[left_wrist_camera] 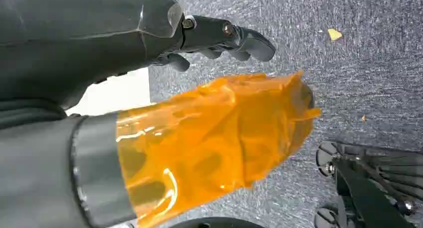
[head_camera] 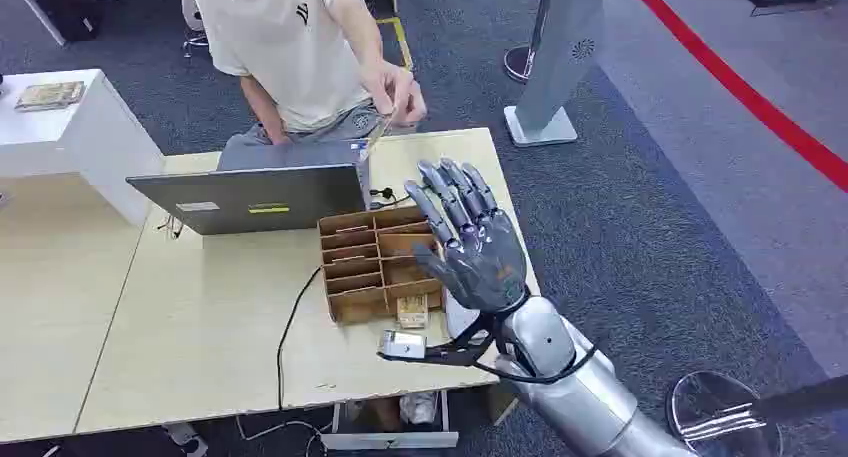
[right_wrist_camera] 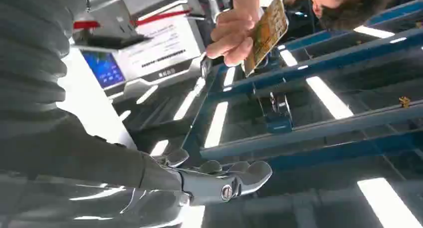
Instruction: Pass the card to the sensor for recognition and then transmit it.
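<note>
Grey-blue carpet surrounds a pale wooden table [head_camera: 200,317] where a seated person in a white T-shirt [head_camera: 290,47] works behind an open grey laptop [head_camera: 255,192]. Just beside the laptop, on the side nearer the table's front edge, stands a brown cardboard organiser tray with several compartments [head_camera: 365,262], and a black cable [head_camera: 290,327] trails from near the tray over the table's front edge.

Over that tray hangs the robot's silver right hand [head_camera: 470,242], palm towards the person, fingers spread wide and holding nothing. Beyond the laptop's far corner, the person's hand [head_camera: 395,92] is raised, pinching a thin gold-and-brown patterned card [right_wrist_camera: 267,31] by one edge; the right wrist view shows it clearly, well apart from the robot's fingertips.

Such a card is probably light, stiff and slick. Its free long edge, opposite the person's fingers, looks like the best place to pinch, thumb against fingers across the flat faces. A loose pinch could let it slip or twist.

Open air lies between the right hand and the card, though the laptop lid and tray walls sit close beneath that path.

Away from the table, the dark left hand [left_wrist_camera: 219,38] hangs above carpet beside an orange film-wrapped thumb, fingers gently curled and loosely apart, with nothing in them.
</note>
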Controlling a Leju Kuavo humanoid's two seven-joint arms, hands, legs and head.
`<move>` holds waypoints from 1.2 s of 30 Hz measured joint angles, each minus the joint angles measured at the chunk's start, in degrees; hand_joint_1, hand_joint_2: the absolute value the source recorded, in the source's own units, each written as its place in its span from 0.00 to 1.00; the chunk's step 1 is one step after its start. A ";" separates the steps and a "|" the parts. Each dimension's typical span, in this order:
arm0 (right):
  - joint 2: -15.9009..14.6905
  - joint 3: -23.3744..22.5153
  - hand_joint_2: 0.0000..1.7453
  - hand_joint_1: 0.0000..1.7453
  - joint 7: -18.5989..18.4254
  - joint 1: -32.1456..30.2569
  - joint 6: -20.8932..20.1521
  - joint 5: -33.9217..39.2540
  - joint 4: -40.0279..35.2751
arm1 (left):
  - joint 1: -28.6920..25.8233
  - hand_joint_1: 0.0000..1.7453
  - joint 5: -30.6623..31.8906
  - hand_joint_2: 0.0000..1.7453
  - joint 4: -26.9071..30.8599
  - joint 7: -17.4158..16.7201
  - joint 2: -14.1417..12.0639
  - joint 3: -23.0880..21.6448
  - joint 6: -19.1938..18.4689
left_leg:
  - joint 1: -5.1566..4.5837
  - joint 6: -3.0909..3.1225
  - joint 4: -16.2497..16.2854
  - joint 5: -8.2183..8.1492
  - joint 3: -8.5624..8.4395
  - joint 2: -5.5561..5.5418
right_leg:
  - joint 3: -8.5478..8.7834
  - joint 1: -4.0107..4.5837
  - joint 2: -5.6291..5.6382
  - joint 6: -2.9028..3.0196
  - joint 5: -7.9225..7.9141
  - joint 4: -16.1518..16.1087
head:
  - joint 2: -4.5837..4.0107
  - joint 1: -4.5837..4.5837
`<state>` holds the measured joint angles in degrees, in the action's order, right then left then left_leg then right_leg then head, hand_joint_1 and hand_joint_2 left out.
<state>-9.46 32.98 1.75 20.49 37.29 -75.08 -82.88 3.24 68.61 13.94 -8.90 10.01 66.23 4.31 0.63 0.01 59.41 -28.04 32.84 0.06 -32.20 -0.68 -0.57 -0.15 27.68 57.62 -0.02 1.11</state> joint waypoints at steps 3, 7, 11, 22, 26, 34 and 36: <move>0.00 0.20 1.00 0.00 -0.57 3.08 -0.41 -1.20 2.90 | 0.01 0.00 0.39 0.00 0.00 0.04 -0.20 -0.46 -0.35 | 0.00 0.00 0.00 0.00 0.00 0.00 | 0.00 0.00 0.01 -0.01 -0.01 0.00 | 0.00 -0.02; 0.00 0.35 1.00 0.00 -1.33 6.65 -1.20 -2.81 6.48 | 0.02 0.00 0.98 0.00 0.00 0.11 -0.31 -1.11 -0.72 | 0.00 0.00 0.01 0.01 0.01 0.00 | 0.00 0.00 0.00 -0.03 -0.03 0.01 | 0.00 0.00; 0.11 0.37 1.00 0.00 -2.23 9.89 -1.96 -4.11 9.81 | 0.07 0.00 1.40 0.00 0.00 0.09 -0.48 -1.53 -0.96 | 0.00 0.00 0.01 0.01 0.01 -0.01 | 0.00 0.00 -0.01 -0.03 -0.03 0.01 | 0.00 0.02; 1.88 0.37 1.00 0.00 -3.47 15.77 -4.55 -6.34 16.11 | 0.09 0.00 2.38 0.00 0.00 -0.07 -0.57 -2.64 -1.55 | 0.00 -0.01 0.01 0.01 0.01 -0.01 | -0.01 0.00 0.00 -0.03 -0.03 0.02 | 0.00 0.00; 2.67 0.37 1.00 0.79 -3.74 17.31 -5.14 -7.03 17.72 | 0.10 0.00 2.53 0.00 0.00 -0.11 -0.59 -2.91 -1.64 | 0.00 -0.01 0.01 0.01 0.01 -0.01 | -0.01 0.00 0.00 -0.03 -0.03 0.02 | 0.00 0.00; 4.07 0.33 1.00 1.00 -4.09 18.27 -6.10 -7.01 19.14 | 0.14 0.00 2.84 0.00 0.00 -0.20 -0.57 -3.54 -1.66 | 0.00 -0.01 0.01 0.01 0.01 -0.01 | -0.01 0.00 0.00 -0.03 -0.03 0.02 | 0.00 0.00; 4.31 0.26 1.00 1.00 -4.11 18.28 -6.18 -6.97 19.27 | 0.15 0.00 2.88 0.00 0.00 -0.20 -0.57 -3.76 -1.66 | 0.00 -0.01 0.01 0.01 0.01 -0.01 | -0.01 0.00 -0.01 -0.03 -0.03 0.02 | 0.00 0.00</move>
<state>-5.16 33.24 -2.36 38.76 31.10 -82.05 -63.60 3.38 71.49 13.94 -9.09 9.44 62.47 2.64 0.64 0.00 59.42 -28.04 32.86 0.05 -32.21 -0.68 -0.58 -0.18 27.65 57.64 -0.02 1.11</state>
